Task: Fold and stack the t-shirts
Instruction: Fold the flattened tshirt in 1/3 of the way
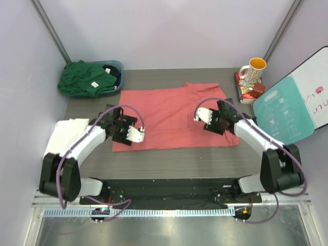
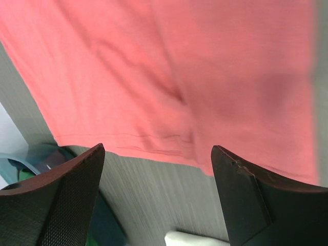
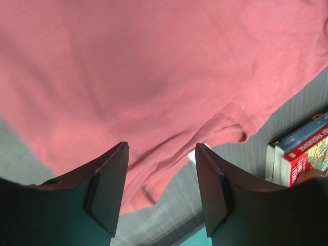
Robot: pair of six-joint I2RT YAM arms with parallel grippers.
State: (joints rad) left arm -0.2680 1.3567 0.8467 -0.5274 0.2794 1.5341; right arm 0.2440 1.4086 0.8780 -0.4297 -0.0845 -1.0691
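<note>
Your left gripper and right gripper hang over the coral-red t-shirt spread mid-table, jaws apart, gripping nothing. The white t-shirt, seemingly folded, lies far left. The dark green t-shirt is heaped on the teal tub.

Pale lilac walls on three sides, grey metal corner posts, grey wood-grain surface, soft even light
</note>
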